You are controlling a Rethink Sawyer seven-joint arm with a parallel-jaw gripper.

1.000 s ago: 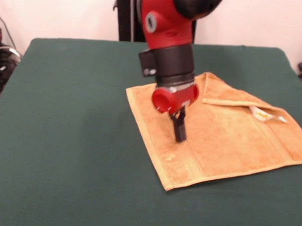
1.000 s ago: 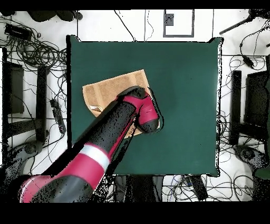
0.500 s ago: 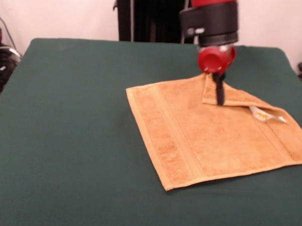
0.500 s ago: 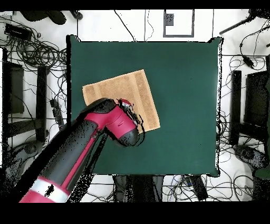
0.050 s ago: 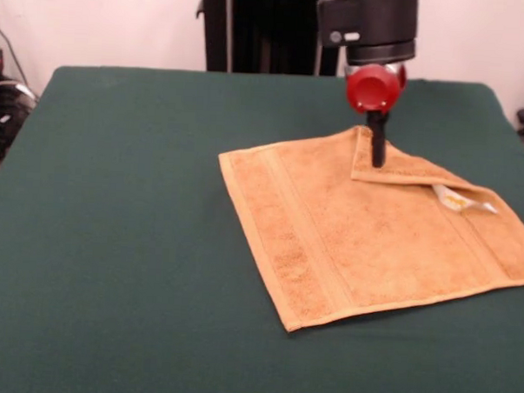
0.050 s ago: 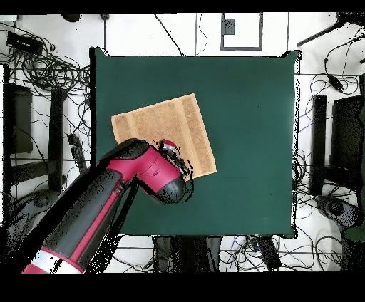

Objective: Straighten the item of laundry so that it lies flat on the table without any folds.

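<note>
Red arm vertical; tool point(image 5: 378, 154), fingers together, tip at towel's point(image 5: 365, 231) folded far corner.

The golden-orange towel point(image 5: 365, 231) is lying spread on the dark green desk point(image 5: 121, 243), turned at an angle to its edges and sitting toward the right of the front view. It's lying mostly flat, but its far corner is folded back over itself point(image 5: 403, 163), a small white tag point(image 5: 466, 202) is poking out beside that flap, and a woven border band is running along the left edge.
</note>
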